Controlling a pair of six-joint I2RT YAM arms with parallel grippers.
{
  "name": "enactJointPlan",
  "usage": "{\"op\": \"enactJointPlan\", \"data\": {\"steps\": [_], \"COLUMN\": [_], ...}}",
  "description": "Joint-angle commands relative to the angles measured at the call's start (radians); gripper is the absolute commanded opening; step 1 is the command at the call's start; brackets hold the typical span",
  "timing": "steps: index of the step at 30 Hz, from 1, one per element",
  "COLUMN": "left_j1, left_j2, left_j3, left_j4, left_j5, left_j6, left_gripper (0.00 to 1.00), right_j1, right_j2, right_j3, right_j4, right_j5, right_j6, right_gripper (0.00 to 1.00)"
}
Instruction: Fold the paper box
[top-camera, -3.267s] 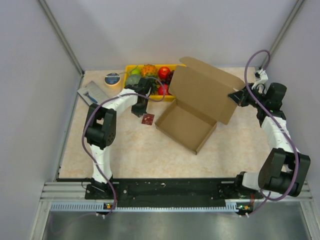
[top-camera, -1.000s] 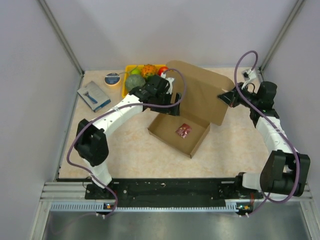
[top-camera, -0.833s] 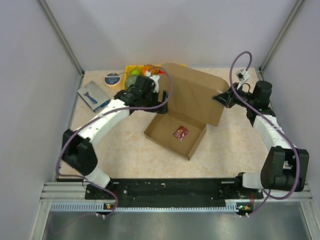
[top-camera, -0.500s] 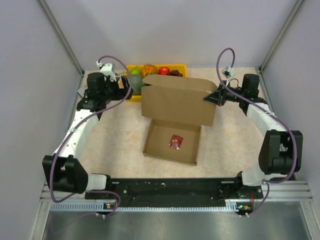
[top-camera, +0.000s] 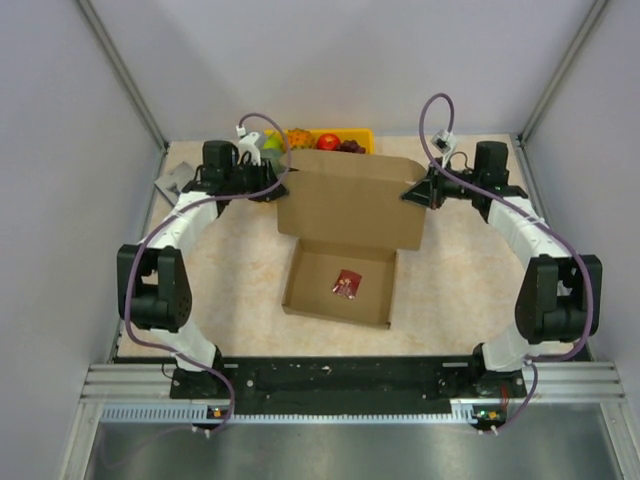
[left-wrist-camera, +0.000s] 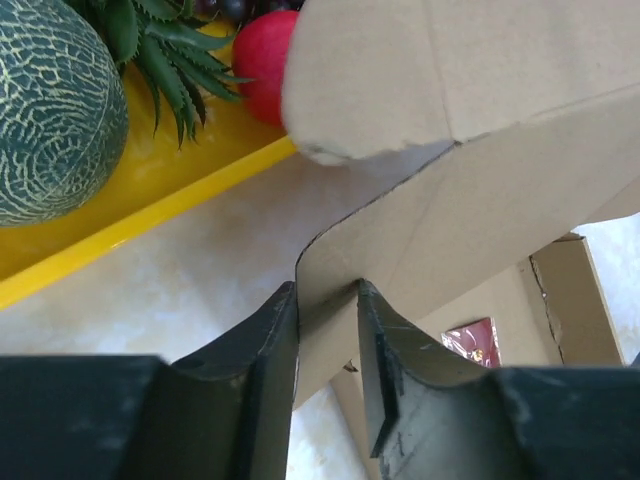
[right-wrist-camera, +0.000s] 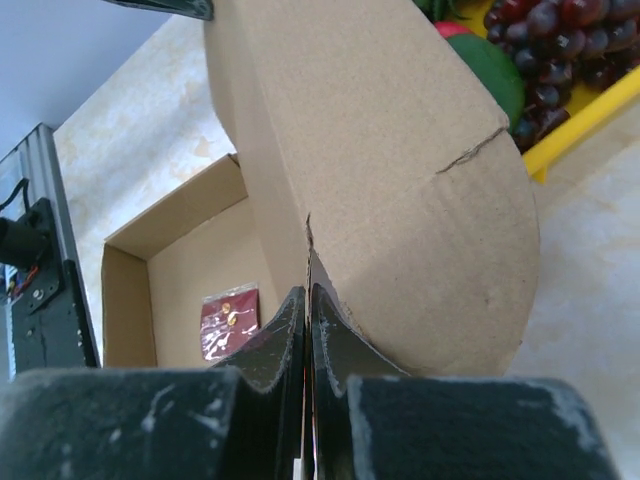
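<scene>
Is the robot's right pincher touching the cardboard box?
Touching. The right wrist view shows the right gripper pinched shut on the lid edge of the paper box, with no gap.

right gripper (right-wrist-camera: 306, 310): pinches lid edge of paper box (right-wrist-camera: 380, 150) | red packet (right-wrist-camera: 228, 310): inside open box | grapes (right-wrist-camera: 560, 45): in yellow tray (right-wrist-camera: 592, 113) behind

Arms reach forward and inward; left pincer (top-camera: 281, 187) slightly open and right pincer (top-camera: 408, 194) clamped tight.
</scene>
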Motion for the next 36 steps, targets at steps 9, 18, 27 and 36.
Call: {"op": "enactJointPlan", "data": {"steps": [9, 18, 27, 36], "left_j1": [-0.066, -0.074, -0.109, -0.278], "left_j2": [-0.265, -0.328, -0.415, -0.513], "left_j3": [-0.255, -0.291, -0.346, -0.484], "left_j4": [0.315, 0.302, 0.328, 0.404], "left_j5": [-0.153, -0.239, -0.398, -0.786], "left_j6": [-0.049, -0.041, -0.101, -0.282], "left_gripper": [0.00, 0.00, 0.00, 0.00], "right_j1": [0.053, 0.057, 0.201, 0.508], "right_j2": [-0.100, -0.125, -0.117, -0.223], "right_j3": [0.104, 0.106, 0.143, 0.169], "right_j4": [-0.239, -0.373, -0.373, -0.327], "right_j5": [0.268, 0.357, 0.518, 1.253], "right_j6": [0.080, 0.032, 0.164, 0.619], "right_gripper": [0.35, 0.24, 0.00, 0.00]}}
